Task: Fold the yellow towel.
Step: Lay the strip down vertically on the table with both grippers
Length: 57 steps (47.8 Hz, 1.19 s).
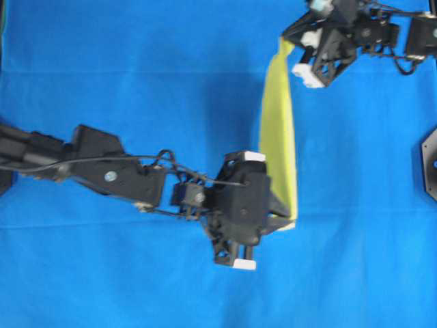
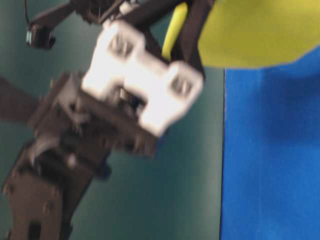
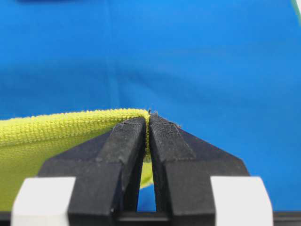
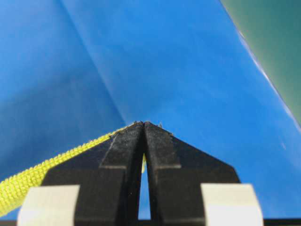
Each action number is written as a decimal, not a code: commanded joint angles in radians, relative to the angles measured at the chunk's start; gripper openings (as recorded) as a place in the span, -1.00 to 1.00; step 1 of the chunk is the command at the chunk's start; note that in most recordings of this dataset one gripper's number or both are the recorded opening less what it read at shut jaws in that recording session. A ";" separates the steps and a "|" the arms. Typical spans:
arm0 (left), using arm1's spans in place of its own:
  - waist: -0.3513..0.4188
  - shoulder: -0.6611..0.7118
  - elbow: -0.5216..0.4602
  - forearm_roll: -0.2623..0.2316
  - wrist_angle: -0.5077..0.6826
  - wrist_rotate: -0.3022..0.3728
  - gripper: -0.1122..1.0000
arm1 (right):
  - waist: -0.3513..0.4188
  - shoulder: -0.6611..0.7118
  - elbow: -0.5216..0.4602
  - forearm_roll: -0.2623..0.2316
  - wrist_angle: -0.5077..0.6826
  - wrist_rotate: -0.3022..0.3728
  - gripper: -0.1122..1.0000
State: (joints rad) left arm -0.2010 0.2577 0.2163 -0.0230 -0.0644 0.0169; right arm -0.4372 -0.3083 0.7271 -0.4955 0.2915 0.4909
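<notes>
Left gripper (image 3: 148, 123): jaws closed to a hairline gap, with the hem of the yellow towel (image 1: 278, 130) pinched between the tips. Right gripper (image 4: 143, 126): jaws likewise pressed together on a thin edge of the same towel, which trails off to the lower left of that wrist view. Each grip sits at an end of one edge, judged to be a corner pair, so the cloth hangs taut between the two arms.

Overhead, the towel appears as a narrow yellow strip running from the right gripper at the top to the left gripper lower down, apparently lifted off the blue cloth (image 1: 102, 68) covering the tabletop. This hold would suit carrying one edge over to its opposite for a fold.
</notes>
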 commanded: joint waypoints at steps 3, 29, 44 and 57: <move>-0.018 0.055 -0.127 0.002 -0.009 0.041 -0.75 | -0.029 -0.106 0.051 -0.006 0.031 0.006 -0.79; -0.015 0.077 -0.034 -0.006 -0.035 0.064 -0.75 | -0.025 0.046 0.074 0.006 -0.069 0.009 -0.79; -0.035 -0.021 0.219 -0.006 -0.133 -0.057 -0.75 | 0.021 0.310 -0.097 0.009 -0.187 0.009 -0.79; -0.051 -0.043 0.278 -0.006 -0.153 -0.064 -0.75 | 0.037 0.342 -0.130 0.008 -0.184 0.006 -0.79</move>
State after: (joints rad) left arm -0.2362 0.2531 0.5031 -0.0261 -0.2086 -0.0491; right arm -0.3973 0.0445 0.6151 -0.4878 0.1120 0.4985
